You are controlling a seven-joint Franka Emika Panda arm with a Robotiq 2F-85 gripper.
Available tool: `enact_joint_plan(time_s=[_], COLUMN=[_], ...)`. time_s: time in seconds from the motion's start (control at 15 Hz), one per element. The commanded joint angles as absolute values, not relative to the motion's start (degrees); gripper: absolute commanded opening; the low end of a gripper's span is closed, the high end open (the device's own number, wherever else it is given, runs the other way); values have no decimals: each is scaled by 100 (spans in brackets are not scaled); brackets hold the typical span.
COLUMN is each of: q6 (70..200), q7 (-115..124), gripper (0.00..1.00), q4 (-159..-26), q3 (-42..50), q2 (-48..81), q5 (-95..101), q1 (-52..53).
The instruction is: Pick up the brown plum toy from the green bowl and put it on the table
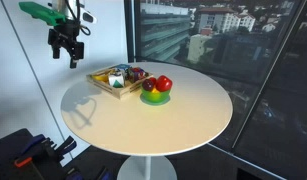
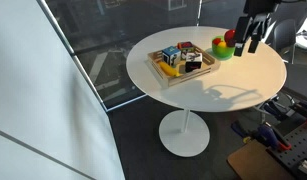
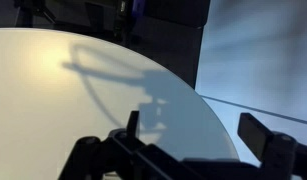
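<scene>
Closest to the wrist camera, the gripper (image 3: 193, 126) shows its two dark fingers spread wide with nothing between them; through the gap only the bare cream surface of the table (image 3: 53, 90) is seen, crossed by the arm's shadow (image 3: 103, 80). In both exterior views the gripper (image 1: 65, 56) hangs high above the tabletop, jaws apart and empty, well apart from the fruit. Farther along the table, the green bowl (image 1: 155, 99) sits just beside a corner of the wooden tray (image 1: 111, 88), which is filled with small colourful pieces too small to name. A red fruit toy (image 1: 164, 84) and a yellow fruit toy (image 1: 150, 89) rest in the bowl. The brown plum toy (image 1: 147, 85) appears as a small dark maroon round shape at the bowl's tray side; it lies inside the bowl. Beyond the table, a window (image 1: 223, 40) looks onto buildings.
</scene>
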State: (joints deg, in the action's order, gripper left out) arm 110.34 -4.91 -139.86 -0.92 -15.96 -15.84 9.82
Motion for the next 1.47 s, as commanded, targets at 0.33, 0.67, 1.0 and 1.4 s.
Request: enact_joint_plan(time_s=[0.33,0.67,1.0,1.4], q6=[11009,10993,11115,11708], q7=[-516,-518,-441,-292], gripper=[100,100,100,100], q4=[-13970,-13955,-13738,-13452], q3=[-206,-204,-188,-118], q2=[-1595,-1573,-1416,-1215], q5=[-1610,-1606,-1353,-728], q1=[859,858,666,274])
